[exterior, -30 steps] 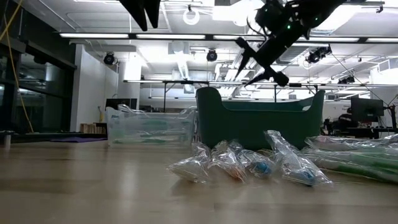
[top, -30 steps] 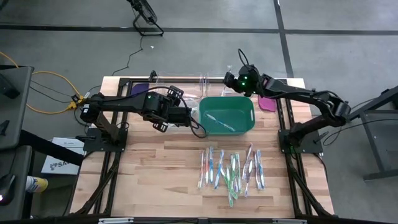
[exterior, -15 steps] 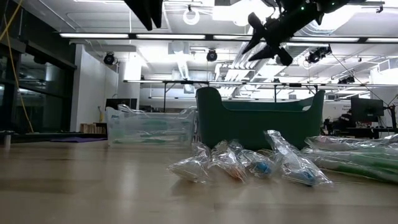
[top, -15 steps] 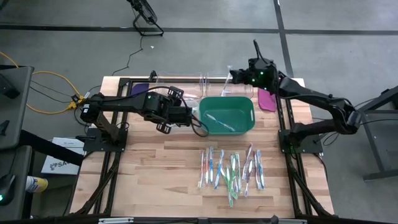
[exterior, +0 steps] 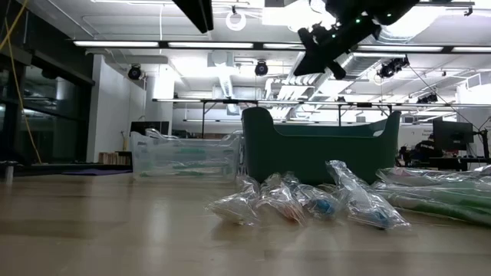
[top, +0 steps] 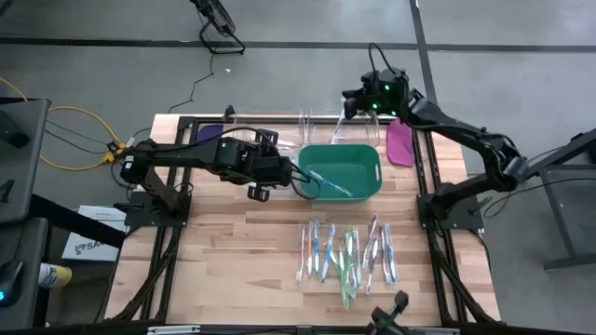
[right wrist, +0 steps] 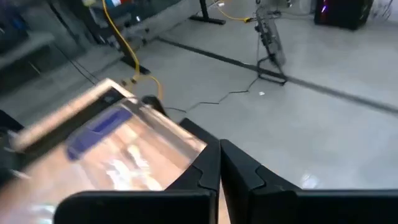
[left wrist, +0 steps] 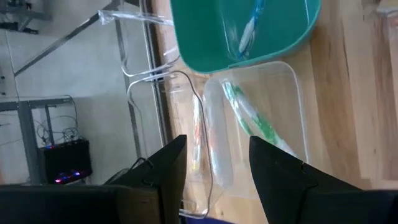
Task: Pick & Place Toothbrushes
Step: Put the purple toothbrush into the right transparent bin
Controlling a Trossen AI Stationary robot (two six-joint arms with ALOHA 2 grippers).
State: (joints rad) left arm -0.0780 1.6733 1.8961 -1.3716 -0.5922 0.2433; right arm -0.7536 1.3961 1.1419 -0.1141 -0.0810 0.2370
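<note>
- Toothbrushes (top: pixel 345 253), thin, wrapped, in blue, green and pink, lie in a row on the table's near part.
- One seemingly blue brush (top: pixel 328 180) lies in the green bin (top: pixel 375 167).
- Right gripper (top: pixel 352 99), clenched and empty, hangs beyond the bin; left gripper (top: pixel 300 183), parted, hovers high to its left.

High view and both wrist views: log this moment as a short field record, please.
green bin: rear centre of table, one toothbrush inside
loose toothbrushes: wrapped, in a row in front of the bin
left end effector: open, empty, at the bin's left side
right end effector: shut, empty, raised behind the bin
clear container: beside the bin, toothbrushes inside
</note>
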